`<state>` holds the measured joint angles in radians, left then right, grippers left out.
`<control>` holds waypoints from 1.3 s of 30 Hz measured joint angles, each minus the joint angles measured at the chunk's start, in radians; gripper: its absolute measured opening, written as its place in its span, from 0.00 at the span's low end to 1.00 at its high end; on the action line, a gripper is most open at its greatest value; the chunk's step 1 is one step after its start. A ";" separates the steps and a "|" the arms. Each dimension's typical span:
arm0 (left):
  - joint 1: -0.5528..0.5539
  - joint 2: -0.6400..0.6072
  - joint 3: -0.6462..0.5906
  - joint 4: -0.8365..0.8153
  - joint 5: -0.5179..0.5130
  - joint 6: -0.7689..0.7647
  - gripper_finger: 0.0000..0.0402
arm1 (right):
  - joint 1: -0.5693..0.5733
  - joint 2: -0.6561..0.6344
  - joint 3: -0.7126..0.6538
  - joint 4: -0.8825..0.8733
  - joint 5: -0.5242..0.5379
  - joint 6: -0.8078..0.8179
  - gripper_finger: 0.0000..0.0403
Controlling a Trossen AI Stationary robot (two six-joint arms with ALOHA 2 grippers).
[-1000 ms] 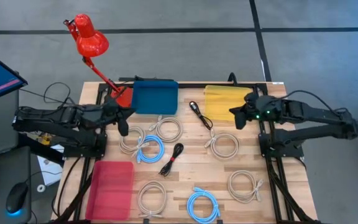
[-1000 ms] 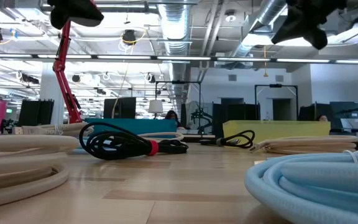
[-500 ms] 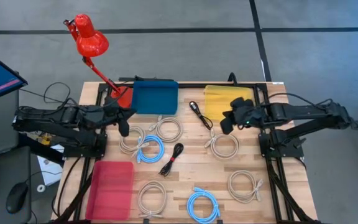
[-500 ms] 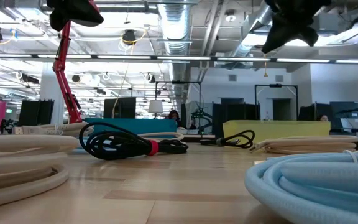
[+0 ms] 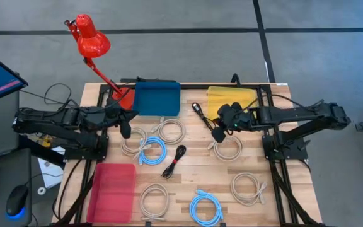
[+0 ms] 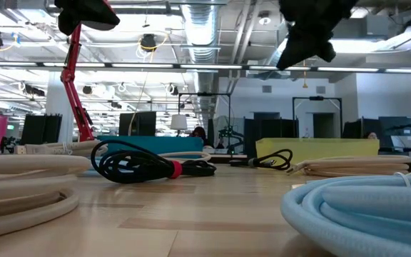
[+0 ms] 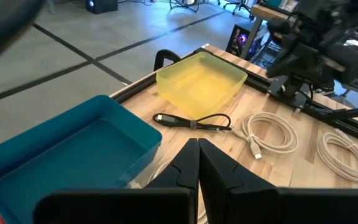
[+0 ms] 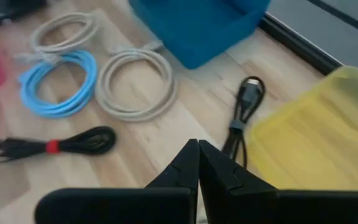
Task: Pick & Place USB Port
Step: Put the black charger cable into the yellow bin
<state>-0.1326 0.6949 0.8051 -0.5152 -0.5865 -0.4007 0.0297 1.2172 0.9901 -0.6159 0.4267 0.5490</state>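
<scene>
Right pincer (image 5: 217, 133), closed, above black cable (image 5: 201, 115); beside yellow bin (image 5: 230, 101) edge.

Cable (image 5: 200, 115) between bins (image 5: 157, 98) (image 5: 230, 103)

Blue bin (image 5: 157, 98), yellow bin (image 5: 229, 101), pink bin (image 5: 112, 189), red lamp (image 5: 89, 36) (black cable (image 5: 174, 161) banded red).

You have 2 matte black jointed arms, left arm (image 5: 62, 120) and right arm (image 5: 295, 115), with tapered black fingers (image 8: 194, 165) and thin black cables.
</scene>
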 joint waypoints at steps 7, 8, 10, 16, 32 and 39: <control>0.000 0.000 0.000 0.000 0.000 0.000 0.03 | -0.090 0.115 0.000 -0.027 -0.068 0.210 0.11; 0.000 0.000 0.000 0.000 0.000 0.000 0.03 | -0.097 0.133 0.000 -0.032 -0.078 0.221 0.14; 0.000 0.000 0.000 0.000 0.000 0.000 0.02 | -0.103 0.169 0.000 -0.030 -0.092 0.243 0.20; 0.000 0.000 0.000 0.000 0.000 0.000 0.02 | -0.103 0.265 0.000 -0.025 -0.194 0.308 0.37; 0.000 0.000 -0.001 0.000 0.000 0.000 0.03 | -0.106 0.469 0.000 0.043 -0.137 0.265 0.38; 0.000 0.000 -0.001 0.000 0.000 0.000 0.03 | -0.118 0.550 -0.001 0.076 -0.086 0.237 0.29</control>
<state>-0.1326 0.6949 0.8040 -0.5156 -0.5865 -0.4004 -0.0888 1.7672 0.9895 -0.5401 0.3410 0.7860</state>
